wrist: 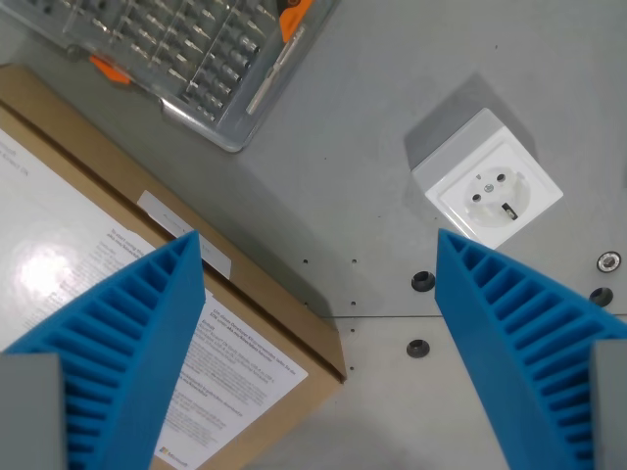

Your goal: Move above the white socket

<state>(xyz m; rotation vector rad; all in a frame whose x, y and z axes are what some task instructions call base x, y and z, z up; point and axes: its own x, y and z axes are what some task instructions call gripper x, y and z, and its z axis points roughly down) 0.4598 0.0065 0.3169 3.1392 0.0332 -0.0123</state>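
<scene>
My 2 fingers (147,333) are blue ribbed plastic, matt. The white socket (487,181) is smooth plastic with a slight sheen. The cardboard box (323,357) is matt brown, its paper label (59,255) glossy enough to catch glare. The bit case (186,49) is clear glossy plastic. The table (362,166) is smooth, matt grey.

Cardboard box (98,176), brown, flat, filling the wrist view's left and lower left; white printed label sheets (235,367) stuck on its top face, text too small to read; one small white strip label (181,230) near its edge

Clear plastic bit case (186,54), upper left, rows of metal bits inside, orange latches (108,69)

Grey metal table (362,147) beneath all; black round plugs (422,281) and small holes set in it, lower right; one silver screw head (608,261) at far right
</scene>
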